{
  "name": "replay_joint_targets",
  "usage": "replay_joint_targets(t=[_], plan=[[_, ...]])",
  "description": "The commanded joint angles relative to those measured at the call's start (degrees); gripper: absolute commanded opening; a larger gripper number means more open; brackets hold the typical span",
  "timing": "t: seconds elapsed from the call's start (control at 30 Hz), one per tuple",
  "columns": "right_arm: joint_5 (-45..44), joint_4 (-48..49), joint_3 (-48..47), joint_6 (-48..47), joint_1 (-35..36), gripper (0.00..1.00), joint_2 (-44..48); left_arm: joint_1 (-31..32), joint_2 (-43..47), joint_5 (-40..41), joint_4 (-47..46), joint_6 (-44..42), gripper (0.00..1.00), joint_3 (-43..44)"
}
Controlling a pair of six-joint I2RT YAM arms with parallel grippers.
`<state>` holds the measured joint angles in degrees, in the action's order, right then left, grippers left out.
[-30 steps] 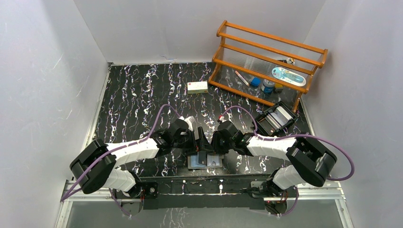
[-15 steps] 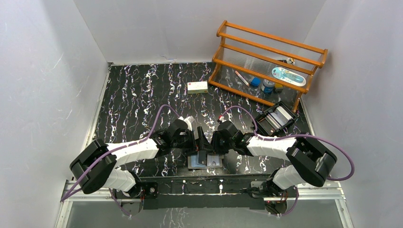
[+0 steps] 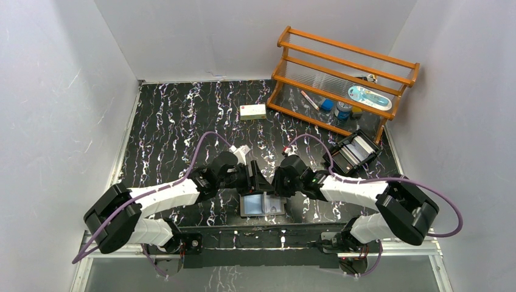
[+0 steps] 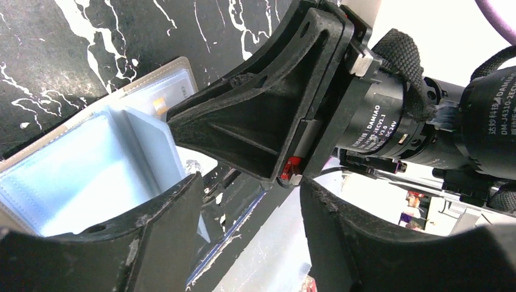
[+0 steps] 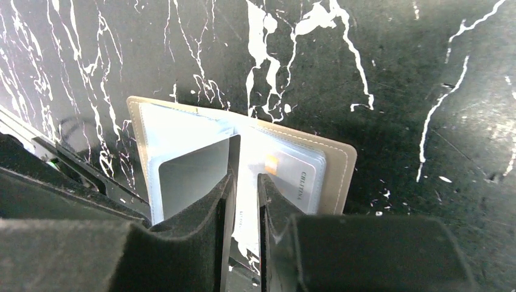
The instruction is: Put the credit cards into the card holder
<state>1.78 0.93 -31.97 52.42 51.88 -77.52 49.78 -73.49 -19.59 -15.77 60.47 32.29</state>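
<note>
1. Surface [image 3: 170, 121]: black with white veining. No change was noted on it over the last second.

2. Black tray [image 3: 355, 152]: stood at the right, well apart from the work. It held pale contents, and whether these were more cards could not be told.

3. Left hand [image 3: 260, 184]: a second earlier it had hung directly over the card holder. It had since risen slightly and still hung over the holder's far edge. Its fingers were spread with nothing between them, though less widely than before. Judged free to fetch another card.

4. Right hand [image 5: 246, 182]: had stayed over the holder's middle fold. Its fingers were nearly pressed together, leaving a slit. A thin pale strip showed in that slit, but whether it was pinched or only seen through the gap could not be told.

5. Card holder [image 3: 263, 205]: lay open, pale blue side up, at the near edge of the surface between the two arms. With the left hand slightly raised, its left half was uncovered in the overhead view. One leaf [image 5: 193, 176] stood raised just beside the right hand's finger.

6. Card [image 5: 297, 176]: pale grey with a gold chip, seated in the holder's right-hand pocket. Judged as one card delivered, with the task only partly done.
</note>
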Motion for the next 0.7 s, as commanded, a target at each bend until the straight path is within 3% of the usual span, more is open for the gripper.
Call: replay_joint_targets(t=[0.0, 0.2, 0.3, 0.37, 0.5, 0.57, 0.67], plan=[[-3.73, -1.67, 1.26, 0.92, 0.24, 0.27, 2.81, 0.22, 0.91, -1.05, -1.17, -0.88, 0.55, 1.1], [-9.47, -6.43, 0.66, -0.89, -0.46, 0.27, 6.98, 0.15, -2.21, -1.45, -3.39, -1.49, 0.38, -0.08], [-11.07, -8.27, 0.84, -1.56, -1.4, 0.27, 10.12, 0.22, -3.64, -1.92, -4.33, -1.71, 0.35, 0.07], [-9.83, -7.41, 1.17, -1.99, -1.79, 0.27, 11.2, 0.16, -3.65, -1.51, -0.78, -2.98, 0.4, 1.6], [-2.2, -1.81, 0.86, -0.89, -1.55, 0.25, 9.26, 0.18, 0.29, 6.31, 16.25, -6.52, 0.52, 6.61], [0.14, -0.26, -0.13, -0.18, -0.68, 0.24, 6.97, 0.1, 1.83, 10.62, 23.51, -6.95, 0.53, 7.64], [-0.13, 0.0, -2.36, -0.44, 1.52, 0.23, 3.15, -0.02, 3.4, 11.9, 26.16, -5.9, 0.53, 5.66]])
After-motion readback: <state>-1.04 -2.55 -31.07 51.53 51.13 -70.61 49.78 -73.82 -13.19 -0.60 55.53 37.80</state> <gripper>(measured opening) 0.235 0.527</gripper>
